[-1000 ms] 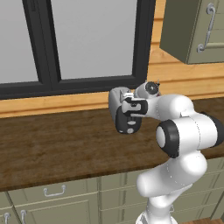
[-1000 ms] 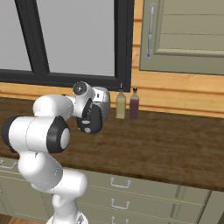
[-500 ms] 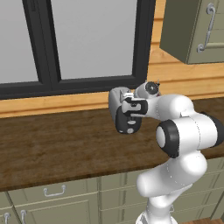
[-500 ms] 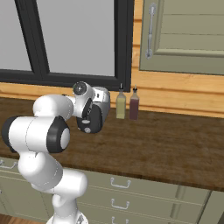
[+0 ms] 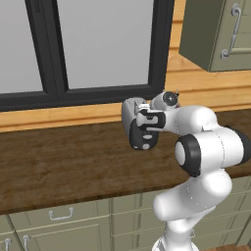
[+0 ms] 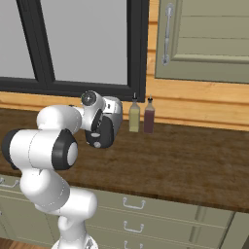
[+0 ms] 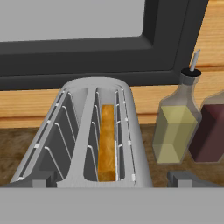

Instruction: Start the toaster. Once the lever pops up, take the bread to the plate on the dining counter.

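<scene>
1. At the far left of the hand view, low down: one light grey fingertip [image 7: 33,179], set just in front of the toaster's near end and not touching it.
2. Next along: the toaster [image 7: 83,127], rounded and silver-grey, running lengthwise away from the camera. Stands at the back of the wood worktop [image 7: 8,148], just under a dark window frame [image 7: 87,52]. Left slot empty, wire guides bare.
3. In the right slot: the bread [image 7: 106,144], a thin tan slice on edge, sunk between the guides with its top below the rim. Probably parked there for toasting, so not yet ready for lifting out.
4. At the toaster's near end: the gripper [image 7: 109,181], spread wide and holding nothing, left tip in front of the toaster, only the right tip beyond its side. Reads as a hover above the end panel, the likely spot for pressing the lever. Cannot tell from here whether the lever is up or down.
5. Right of the toaster, just beside it but apart: a pale yellow oil bottle [image 7: 177,127] with a thin spout. Close against that, a dark red bottle [image 7: 210,131], cut off by the frame edge. Both stored against the wall, near enough to be worth steering clear of on any sideways move.
6. From the base cameras: white arm folded forward over the worktop, dark hand held level at the toaster's end, close under the window sill.
</scene>
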Robot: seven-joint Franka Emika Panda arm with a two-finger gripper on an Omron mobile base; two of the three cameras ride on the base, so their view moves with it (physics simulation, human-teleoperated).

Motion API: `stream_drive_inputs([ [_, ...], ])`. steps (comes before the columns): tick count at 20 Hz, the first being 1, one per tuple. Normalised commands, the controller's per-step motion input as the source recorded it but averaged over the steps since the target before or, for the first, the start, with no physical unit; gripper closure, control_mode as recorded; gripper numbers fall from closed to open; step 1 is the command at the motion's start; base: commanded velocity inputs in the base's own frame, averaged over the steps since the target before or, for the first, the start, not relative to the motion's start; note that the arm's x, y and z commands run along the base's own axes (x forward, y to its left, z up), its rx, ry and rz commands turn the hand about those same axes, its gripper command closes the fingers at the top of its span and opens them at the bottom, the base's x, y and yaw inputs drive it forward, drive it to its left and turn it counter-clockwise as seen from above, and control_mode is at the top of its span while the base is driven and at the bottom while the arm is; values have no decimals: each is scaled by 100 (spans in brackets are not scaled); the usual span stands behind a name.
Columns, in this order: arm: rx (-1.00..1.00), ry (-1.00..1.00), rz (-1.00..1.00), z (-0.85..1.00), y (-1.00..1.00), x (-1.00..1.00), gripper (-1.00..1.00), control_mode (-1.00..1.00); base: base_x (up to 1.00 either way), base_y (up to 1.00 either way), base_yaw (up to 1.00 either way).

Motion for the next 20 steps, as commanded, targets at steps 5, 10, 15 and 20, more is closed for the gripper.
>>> stream_drive_inputs([
  [5,0,0,0,0,0,0,-100,-100,0,0,0],
  [10,0,0,0,0,0,0,-100,-100,0,0,0],
  [15,0,0,0,0,0,0,-100,-100,0,0,0],
  [20,0,0,0,0,0,0,-100,-100,0,0,0],
])
